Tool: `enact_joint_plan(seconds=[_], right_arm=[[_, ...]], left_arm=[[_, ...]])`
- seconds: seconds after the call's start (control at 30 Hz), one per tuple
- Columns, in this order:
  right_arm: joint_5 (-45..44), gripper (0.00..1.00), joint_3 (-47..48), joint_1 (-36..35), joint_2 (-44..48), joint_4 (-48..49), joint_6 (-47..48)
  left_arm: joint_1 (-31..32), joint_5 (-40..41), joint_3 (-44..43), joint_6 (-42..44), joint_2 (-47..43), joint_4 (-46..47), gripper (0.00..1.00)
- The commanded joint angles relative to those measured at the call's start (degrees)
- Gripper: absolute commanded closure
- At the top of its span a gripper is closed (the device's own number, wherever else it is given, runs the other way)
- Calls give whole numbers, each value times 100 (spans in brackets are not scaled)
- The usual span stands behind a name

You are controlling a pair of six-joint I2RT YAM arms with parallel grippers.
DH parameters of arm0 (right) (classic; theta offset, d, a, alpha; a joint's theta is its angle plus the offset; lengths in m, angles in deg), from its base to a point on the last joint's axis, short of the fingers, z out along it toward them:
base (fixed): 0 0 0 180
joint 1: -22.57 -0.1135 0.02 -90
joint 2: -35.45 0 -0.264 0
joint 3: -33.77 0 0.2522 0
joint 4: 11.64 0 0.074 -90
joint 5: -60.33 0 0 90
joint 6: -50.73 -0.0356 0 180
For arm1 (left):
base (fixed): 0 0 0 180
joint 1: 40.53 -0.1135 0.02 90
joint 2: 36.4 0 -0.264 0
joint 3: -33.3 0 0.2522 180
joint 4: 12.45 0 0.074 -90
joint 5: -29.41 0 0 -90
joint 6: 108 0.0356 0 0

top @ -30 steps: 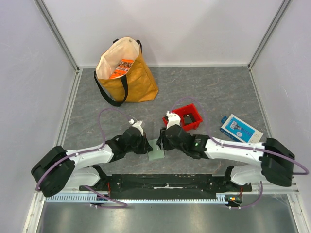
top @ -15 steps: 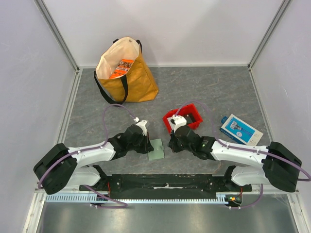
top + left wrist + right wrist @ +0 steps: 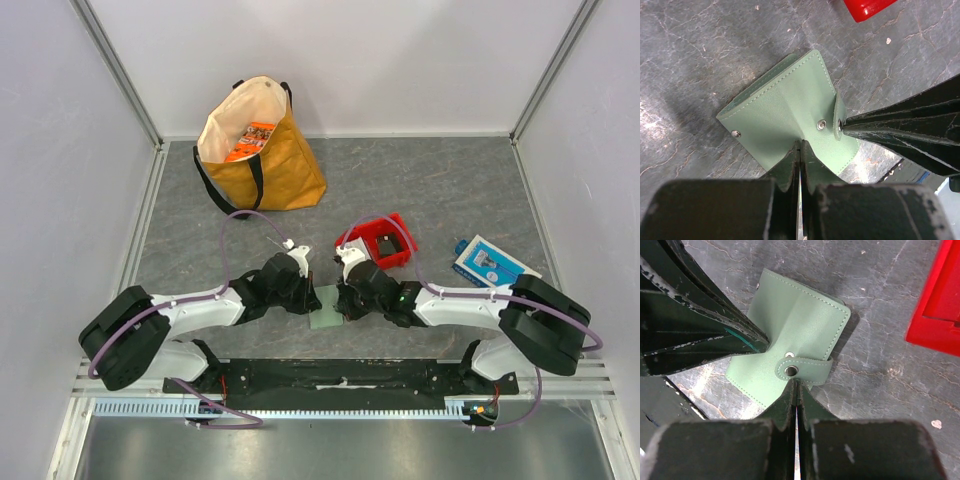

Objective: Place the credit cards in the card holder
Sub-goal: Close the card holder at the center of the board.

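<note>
Both of your arms are reaching in toward the middle of the tabletop [image 3: 450,180], and the two hands are meeting over the card holder [image 3: 322,314] — it's lying folded, pale-green cover up, on the grey stone-patterned surface just ahead of the arm bases. Your left hand [image 3: 313,297] is sitting at the holder's left side. Its fingers [image 3: 789,167] are pressing together with only a hairline slit between them, and in the left wrist view the tips are touching the holder's cover. Whether they're pinching any of the cover, I can't tell. Your right hand [image 3: 340,303] is pointing in from the opposite side — its fingers [image 3: 807,407] are closed tight as well, and the tip is resting right against the snap strap [image 3: 805,369] that's wrapping round the holder's edge. The strap's snap is lying just beside a second stud on the cover. The red bin [image 3: 385,240] is standing just beyond the right hand, the blue-and-white printed box [image 3: 497,265] is lying further right, and the tan tote bag [image 3: 262,150] is standing well apart at the back left
</note>
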Motion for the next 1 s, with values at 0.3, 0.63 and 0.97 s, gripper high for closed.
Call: enact_joint_plan(seconds=[0.3,0.63,0.97], right_arm=[[193,100,230,188,52,241,289],[193,100,248,346,245,30,306],[193,100,239,451,343,-32,271]], left_arm=[[24,117,71,336,81,-291,98],[24,188,35,363,90,-370,98],[15,249,53,363,37,-431,98]])
